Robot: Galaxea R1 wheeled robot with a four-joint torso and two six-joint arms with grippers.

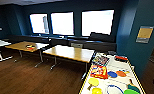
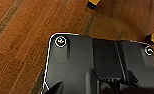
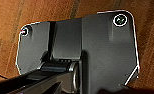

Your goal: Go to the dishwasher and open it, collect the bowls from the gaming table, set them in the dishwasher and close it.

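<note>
Stretching up from the lower right of the head view, the gaming table (image 1: 135,75) showed as a long, narrow surface with a white top and a thin yellow trim along its edges. At its near end sat the bowls: the green bowl (image 1: 131,92), wide and bright, cut off by the bottom edge of the frame at lower right, and the yellow bowl (image 1: 96,90), smaller and round, to the left of it near the table's left edge. A thin blue ring (image 1: 114,89) lay between them. Just above the yellow bowl rested a flat yellow paddle (image 1: 93,82), and higher up a red and yellow box (image 1: 99,71), a blue disc (image 1: 112,74) and an orange disc (image 1: 121,73).

Two light-wood tables (image 1: 69,53) stood in the middle of the frame on a dark wooden floor (image 1: 30,77), below three bright windows (image 1: 62,23) in a dark blue wall.

Both wrist views looked down on reddish wooden flooring past the robot's own dark plate; whether either gripper's fingers were spread or pressed together could not be told.
</note>
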